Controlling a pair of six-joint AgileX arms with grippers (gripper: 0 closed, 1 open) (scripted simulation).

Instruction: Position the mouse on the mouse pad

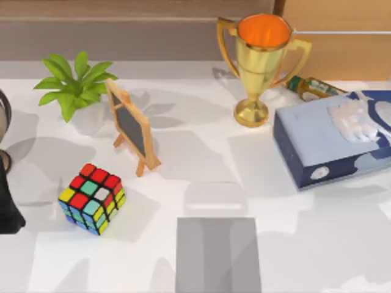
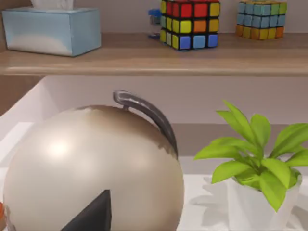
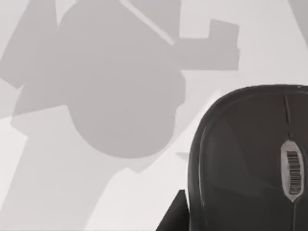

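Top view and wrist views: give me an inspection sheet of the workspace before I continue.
Surface: white table, shadow patches.
Job's things: mouse held above table; mouse pad at near edge, nothing on it.
Clutter: Rubik's cube, chalkboard, plant, trophy, tissue box, bottle.
Grippers: left arm at left edge; right gripper holding mouse.
Cables: nothing seen.
Surroundings: wooden shelf behind.

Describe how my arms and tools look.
Little shows. The left arm is a matt black blocky shape at the top view's left edge. The left tool and the right tool each appear as a plain black pointed wedge. No cables or markings visible.
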